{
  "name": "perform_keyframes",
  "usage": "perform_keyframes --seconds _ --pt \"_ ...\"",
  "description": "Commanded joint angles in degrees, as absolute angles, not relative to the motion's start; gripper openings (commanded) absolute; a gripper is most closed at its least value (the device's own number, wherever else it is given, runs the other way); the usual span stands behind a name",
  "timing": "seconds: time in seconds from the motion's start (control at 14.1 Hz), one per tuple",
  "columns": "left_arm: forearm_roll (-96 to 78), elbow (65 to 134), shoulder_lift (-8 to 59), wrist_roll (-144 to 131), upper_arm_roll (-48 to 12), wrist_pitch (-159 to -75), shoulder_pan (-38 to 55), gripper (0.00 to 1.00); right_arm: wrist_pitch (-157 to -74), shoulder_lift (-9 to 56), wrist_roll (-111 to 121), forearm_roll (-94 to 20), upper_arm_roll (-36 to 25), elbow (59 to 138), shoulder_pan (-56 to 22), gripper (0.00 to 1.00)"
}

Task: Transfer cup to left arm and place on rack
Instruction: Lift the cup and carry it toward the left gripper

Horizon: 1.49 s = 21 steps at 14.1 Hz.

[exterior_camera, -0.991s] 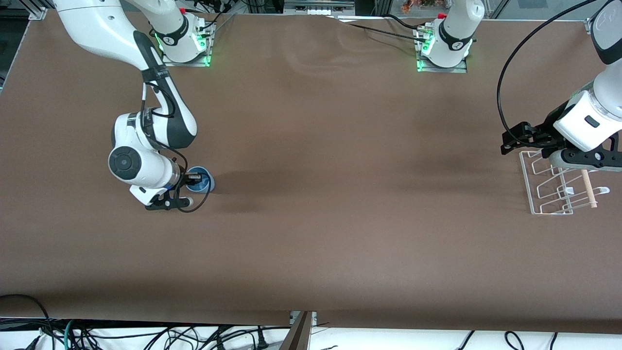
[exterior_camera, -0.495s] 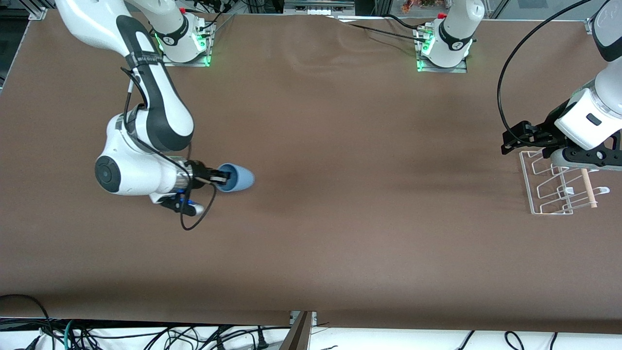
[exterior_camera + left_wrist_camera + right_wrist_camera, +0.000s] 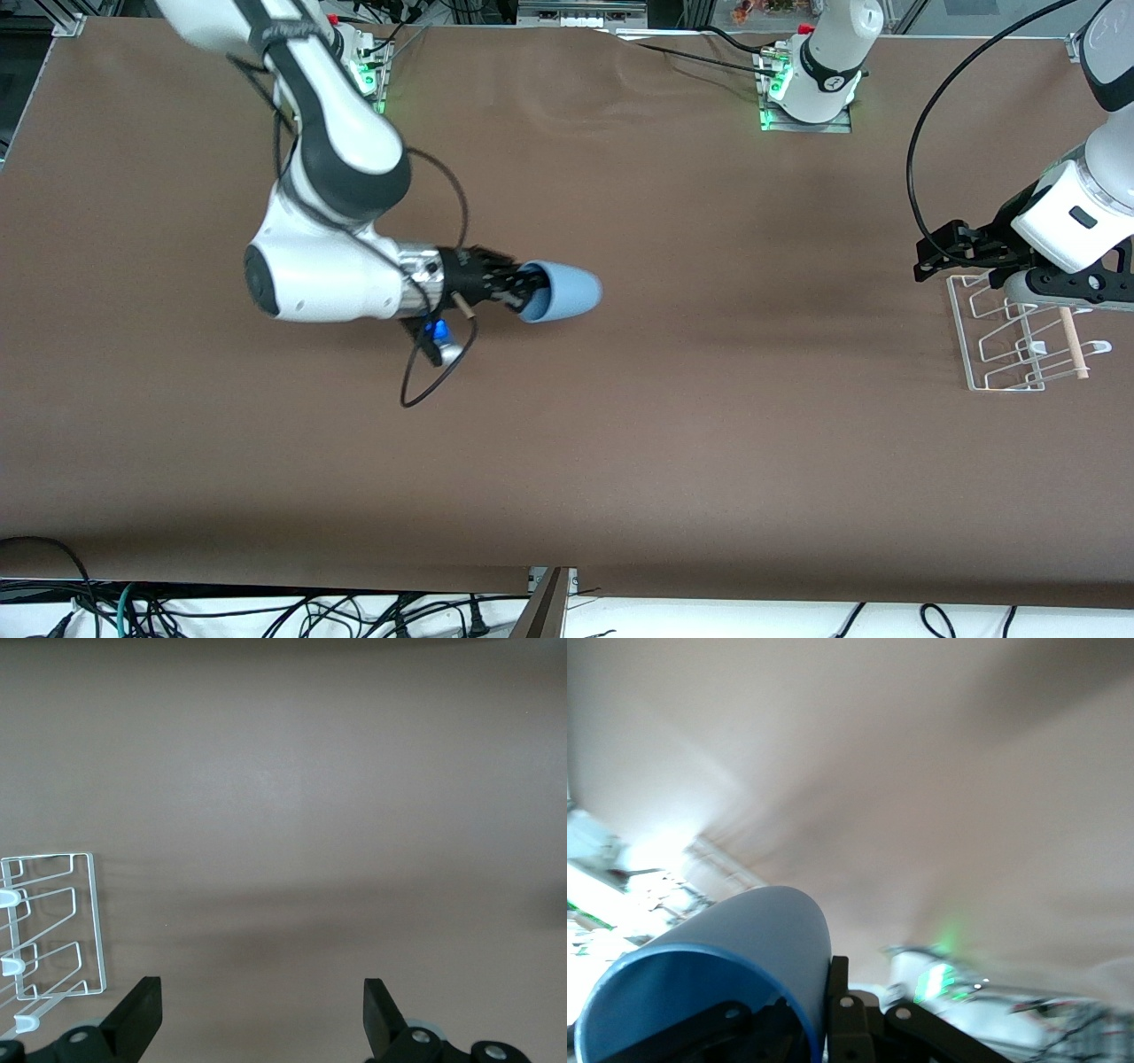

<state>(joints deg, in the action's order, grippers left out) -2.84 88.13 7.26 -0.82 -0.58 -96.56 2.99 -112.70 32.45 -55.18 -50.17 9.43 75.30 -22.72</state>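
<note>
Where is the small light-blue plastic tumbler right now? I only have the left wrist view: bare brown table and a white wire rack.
Observer: The right gripper is shut on the light-blue plastic tumbler, up over the middle of the brown table.
Operator: Upright?
Observer: No. It lies sideways, closed bottom pointing toward the left arm's end of the table.
Operator: How is it gripped?
Observer: At the rim, one finger outside the wall.
Operator: And my gripper?
Observer: The left gripper is open, waiting over the edge of the white wire rack.
</note>
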Motion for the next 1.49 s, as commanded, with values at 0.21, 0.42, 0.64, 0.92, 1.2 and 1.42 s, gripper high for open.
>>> perform_keyframes --seconds 0.21,0.42,0.64,0.92,1.2,1.42 --pt "-4.04 86.48 8.0 -1.14 -0.7 -95.36 2.99 1.0 -126.37 33.75 -70.91 -51.68 10.37 69.62 -35.4 0.0" --pt "-4.04 86.4 7.91 -1.06 -0.7 -95.27 2.73 1.0 -127.79 33.75 -73.65 -51.77 10.46 67.95 -37.61 0.0" --pt "-3.87 86.4 8.78 -0.7 -1.05 -95.27 4.3 1.0 -127.79 33.75 -74.79 -51.77 10.46 67.15 -38.49 0.0" --pt "-5.52 86.05 9.49 10.5 -1.32 -94.49 5.01 1.0 -128.67 33.75 -74.79 -51.68 10.37 67.15 -38.85 0.0" --pt "-17.63 86.04 7.12 32.99 -2.02 -86.34 4.66 1.0 -129.02 33.84 -74.79 -51.77 10.46 67.15 -38.85 0.0" --pt "-24.41 86.04 5.54 41.21 -3.42 -80.6 5.01 1.0 -129.11 33.92 -74.79 -51.68 10.46 67.15 -38.85 0.0"
